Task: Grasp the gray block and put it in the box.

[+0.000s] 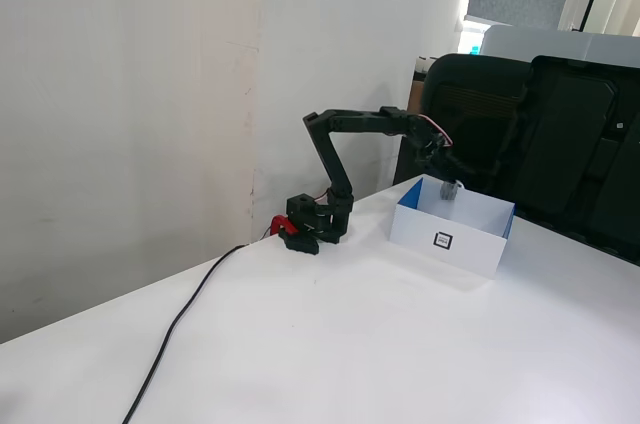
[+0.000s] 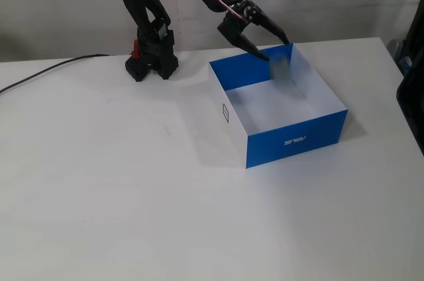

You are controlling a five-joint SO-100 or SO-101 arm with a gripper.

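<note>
Over the box's far corner: the pincer [image 2: 277,50] is seen hanging with its two fingers spread apart, tips just above the rim.

Pincer state: parted, nothing clamped between the fingers; the gray block [image 2: 282,67] appears just below the tips as a blurred gray patch, apparently loose and dropping.

Block position: inside the outline of the box [image 2: 296,138], against the far inner wall near the corner; in the other fixed view the gray block [image 1: 451,189] is seen above the rim, under the pincer [image 1: 450,176]. Whether it has touched the floor of the box cannot be told.

Box: a shallow white-and-blue tray resting on the tabletop [image 2: 119,181], the square marker [image 2: 225,113] on its white side wall, floor bare.

Arm: stretched from the base [image 2: 151,62] toward the box, cable [image 2: 46,72] trailing away across the tabletop.

Risk, bounce: the block is judged to be falling close to the wall; a strike on the rim or a hard rebound could send it out over the low side.

Risk, snag: fingertips sit near the rim; a low withdrawal could catch the cardboard and drag the box.

Risk, box shift: the box is light and unfixed, so any nudge would move it.
</note>
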